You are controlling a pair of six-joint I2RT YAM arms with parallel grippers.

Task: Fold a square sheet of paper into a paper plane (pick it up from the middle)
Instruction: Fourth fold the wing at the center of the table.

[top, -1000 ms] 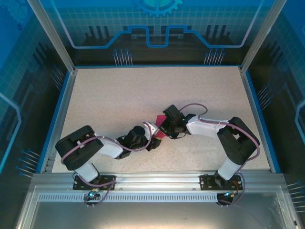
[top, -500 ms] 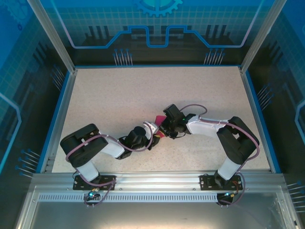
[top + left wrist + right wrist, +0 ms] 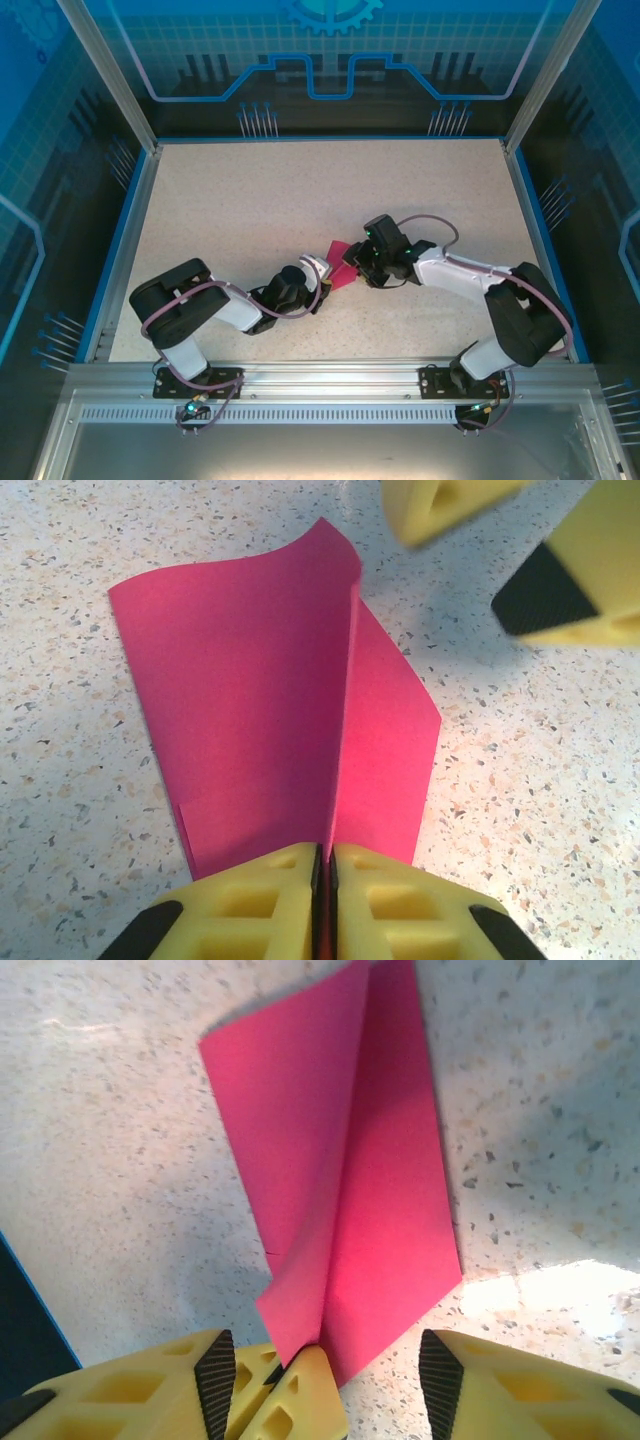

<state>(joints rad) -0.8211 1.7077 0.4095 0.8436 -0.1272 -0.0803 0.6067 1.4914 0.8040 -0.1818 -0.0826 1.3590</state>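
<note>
On the surface [image 3: 250,200], the sheet [image 3: 240,700] is pinched at its crease by the left hand [image 3: 323,900]. The right hand [image 3: 325,1360] is spread opposite. Edges should be held aligned.

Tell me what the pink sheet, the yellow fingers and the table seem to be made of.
Pink sheet: apparently thin matte paper; it curls and keeps a sharp crease. Left gripper's fingers: probably yellow plastic, with hollow cells visible. Table: hard speckled surface, like stone or laminate; cannot tell which.
</note>
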